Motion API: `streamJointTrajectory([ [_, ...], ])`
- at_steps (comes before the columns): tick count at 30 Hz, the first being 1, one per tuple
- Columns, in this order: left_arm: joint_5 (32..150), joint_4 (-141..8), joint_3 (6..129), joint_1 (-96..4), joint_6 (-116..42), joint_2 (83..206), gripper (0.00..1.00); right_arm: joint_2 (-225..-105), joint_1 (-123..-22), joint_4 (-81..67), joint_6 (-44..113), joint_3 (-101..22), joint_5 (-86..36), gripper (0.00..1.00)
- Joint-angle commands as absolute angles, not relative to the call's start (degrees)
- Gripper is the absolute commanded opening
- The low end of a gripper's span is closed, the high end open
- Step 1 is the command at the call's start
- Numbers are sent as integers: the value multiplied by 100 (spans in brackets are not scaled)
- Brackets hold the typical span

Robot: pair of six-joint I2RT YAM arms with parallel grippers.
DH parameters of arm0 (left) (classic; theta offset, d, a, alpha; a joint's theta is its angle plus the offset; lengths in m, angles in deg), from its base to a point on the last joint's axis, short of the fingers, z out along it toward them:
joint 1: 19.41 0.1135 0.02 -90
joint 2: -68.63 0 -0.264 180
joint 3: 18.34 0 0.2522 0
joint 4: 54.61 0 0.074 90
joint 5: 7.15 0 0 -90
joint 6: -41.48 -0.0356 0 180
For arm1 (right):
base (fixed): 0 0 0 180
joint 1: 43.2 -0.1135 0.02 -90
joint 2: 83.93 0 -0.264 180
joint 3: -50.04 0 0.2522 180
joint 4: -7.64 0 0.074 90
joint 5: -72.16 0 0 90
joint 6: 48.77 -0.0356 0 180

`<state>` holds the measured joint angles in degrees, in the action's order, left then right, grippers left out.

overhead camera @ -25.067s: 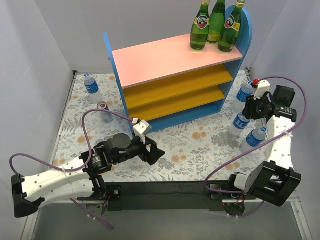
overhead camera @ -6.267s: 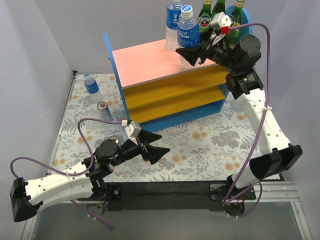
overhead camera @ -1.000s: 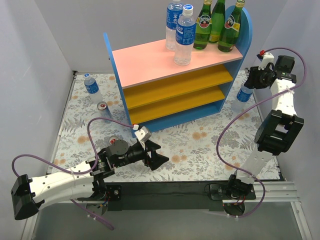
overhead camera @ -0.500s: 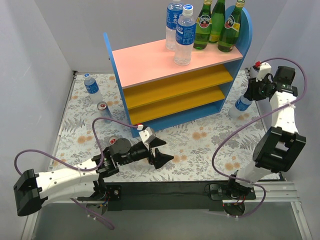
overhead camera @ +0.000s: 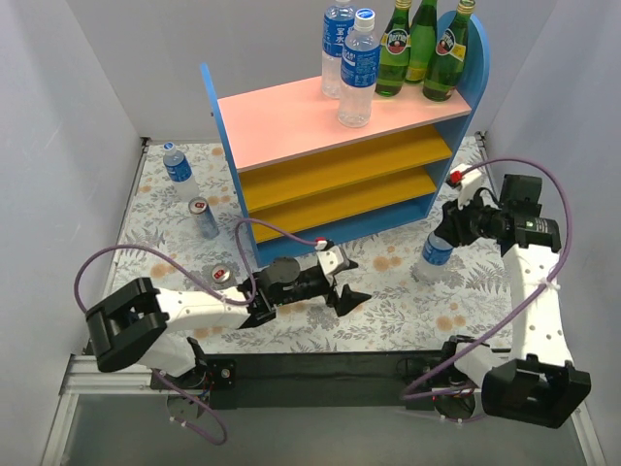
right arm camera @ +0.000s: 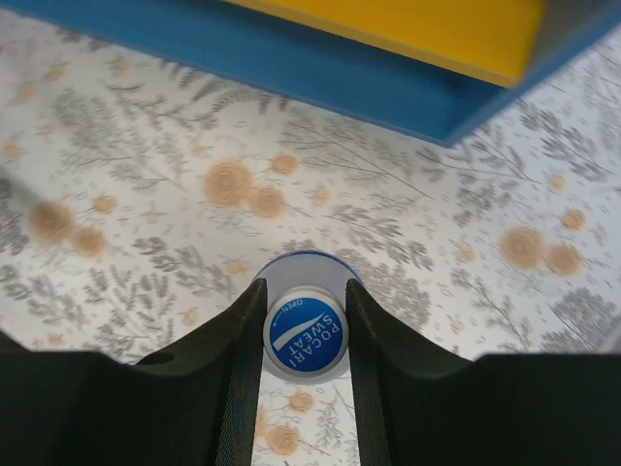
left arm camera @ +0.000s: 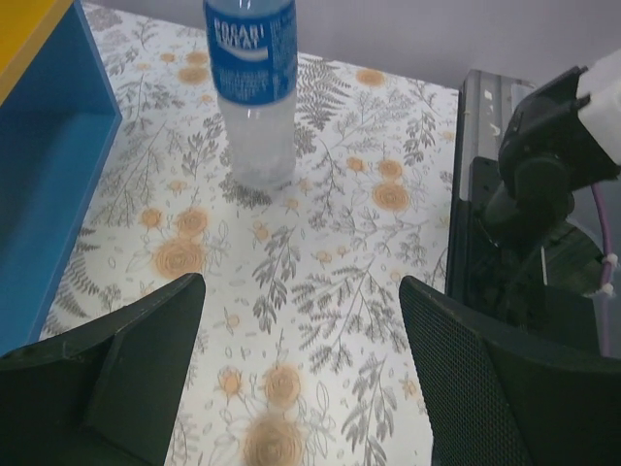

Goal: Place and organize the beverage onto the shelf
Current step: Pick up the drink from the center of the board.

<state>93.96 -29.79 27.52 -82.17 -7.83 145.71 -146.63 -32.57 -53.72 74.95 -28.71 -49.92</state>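
Note:
The shelf (overhead camera: 291,116) stands at the back. On its pink top are two clear blue-labelled bottles (overhead camera: 357,70) and three green glass bottles (overhead camera: 420,44). My right gripper (overhead camera: 444,231) is shut on the neck of a third clear bottle (overhead camera: 435,254), upright over the mat in front of the shelf's right end. In the right wrist view the fingers (right arm camera: 233,379) flank its blue cap (right arm camera: 306,333). My left gripper (overhead camera: 346,283) is open and empty, well above the mat, and faces that bottle (left arm camera: 250,87). A fourth clear bottle (overhead camera: 179,170) and two cans (overhead camera: 202,218) are at the left.
The second can (overhead camera: 221,275) stands on the mat by the left arm. The shelf's blue bottom board (right arm camera: 291,68) is just behind the held bottle, and its side panel (left arm camera: 44,184) is left of my left gripper. White walls enclose the mat. The black base rail (left arm camera: 524,262) runs along the near edge.
My right gripper has carried the clear bottle from beside the shelf's right panel forward and left. My left arm has reached right towards it, its gripper still open.

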Motion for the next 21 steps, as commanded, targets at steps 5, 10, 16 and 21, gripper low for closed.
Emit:
streamJointTrajectory([
  [5, 9278, -1522, 3417, -8225, -844, 15712, 80, -14062, -4546, -5130, 7463, -2788, -5985, 1],
  [10, 9103, -1423, 3857, -8225, -932, 16258, 80, -14325, -5295, -5121, 7314, -3078, -5976, 1],
  [16, 8988, -1651, 4235, -8225, -1107, 16698, 80, -14475, -5550, -5139, 7349, -3482, -6205, 1],
  [21, 9032, -1854, 4516, -8225, -1187, 17023, 80, -14475, -5682, -5139, 7358, -3500, -6416, 1],
])
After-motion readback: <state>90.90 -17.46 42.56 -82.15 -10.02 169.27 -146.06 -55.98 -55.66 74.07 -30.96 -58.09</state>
